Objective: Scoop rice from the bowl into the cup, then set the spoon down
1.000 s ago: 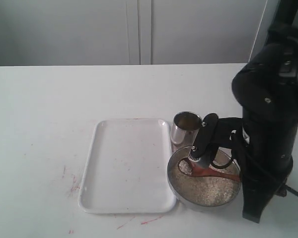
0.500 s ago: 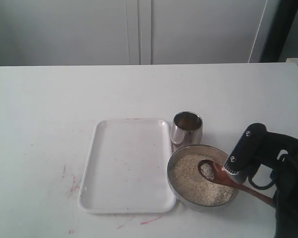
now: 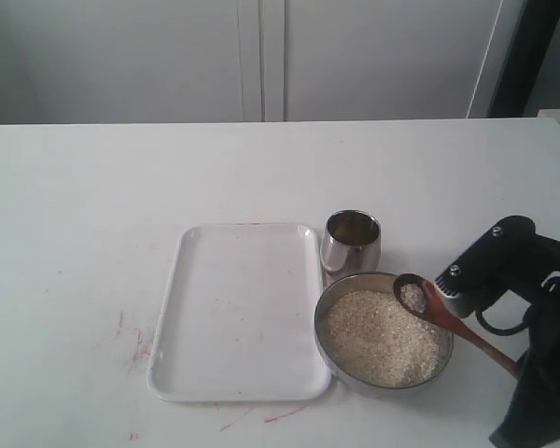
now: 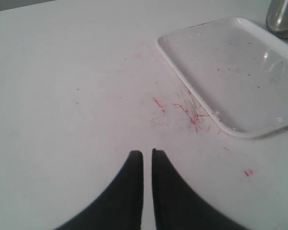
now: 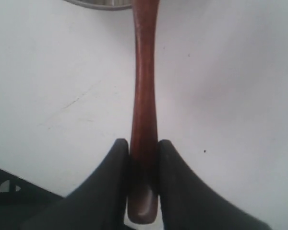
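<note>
The wide steel bowl (image 3: 332,353) holds off-white rice (image 3: 373,338) at the table's front right. Just behind it stands the small steel cup (image 3: 352,243), also seen in the left wrist view (image 4: 283,17). The reddish-brown wooden spoon (image 3: 448,322) hangs over the bowl's right rim, its head carrying a small heap of rice. My right gripper (image 3: 518,366) (image 5: 144,143) is shut on the end of the spoon's handle (image 5: 144,86). My left gripper (image 4: 147,153) is slightly open and empty over bare table and is out of the exterior view.
A white rectangular tray (image 3: 238,313) (image 4: 240,72) lies left of the bowl and cup, touching the bowl's side. Red scratch marks (image 4: 192,112) dot the table beside the tray. The bowl's rim (image 5: 101,4) shows at the edge of the right wrist view.
The spoon dipped into the rice and has come up loaded. Its head now sits higher and further right, over the bowl's right rim. The right arm has drawn back to the right.
</note>
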`<state>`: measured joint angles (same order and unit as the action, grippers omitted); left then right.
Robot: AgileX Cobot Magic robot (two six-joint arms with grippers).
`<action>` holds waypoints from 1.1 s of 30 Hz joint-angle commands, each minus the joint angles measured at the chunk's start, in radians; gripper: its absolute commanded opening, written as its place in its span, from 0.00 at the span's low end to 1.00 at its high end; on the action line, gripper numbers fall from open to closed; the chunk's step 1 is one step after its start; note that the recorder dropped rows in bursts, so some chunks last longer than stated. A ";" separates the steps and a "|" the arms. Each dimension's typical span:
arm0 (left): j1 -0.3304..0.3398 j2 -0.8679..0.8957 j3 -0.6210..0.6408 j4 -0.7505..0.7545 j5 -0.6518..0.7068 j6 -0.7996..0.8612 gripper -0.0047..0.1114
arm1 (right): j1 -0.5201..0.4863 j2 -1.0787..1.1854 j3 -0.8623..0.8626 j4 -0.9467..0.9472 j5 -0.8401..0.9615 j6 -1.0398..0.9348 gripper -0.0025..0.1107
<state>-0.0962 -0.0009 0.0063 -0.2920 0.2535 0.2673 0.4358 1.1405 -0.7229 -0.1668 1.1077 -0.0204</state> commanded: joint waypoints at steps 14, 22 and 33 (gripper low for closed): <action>-0.007 0.001 -0.006 -0.007 0.001 -0.002 0.16 | -0.008 0.245 -0.375 -0.036 0.113 0.095 0.02; -0.007 0.001 -0.006 -0.007 0.001 -0.002 0.16 | -0.008 0.455 -0.491 -0.199 0.113 0.088 0.02; -0.007 0.001 -0.006 -0.007 0.001 -0.002 0.16 | -0.006 0.527 -0.501 -0.293 0.113 -0.059 0.02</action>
<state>-0.0962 -0.0009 0.0063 -0.2920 0.2535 0.2673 0.4358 1.6695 -1.2147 -0.4192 1.2165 -0.0525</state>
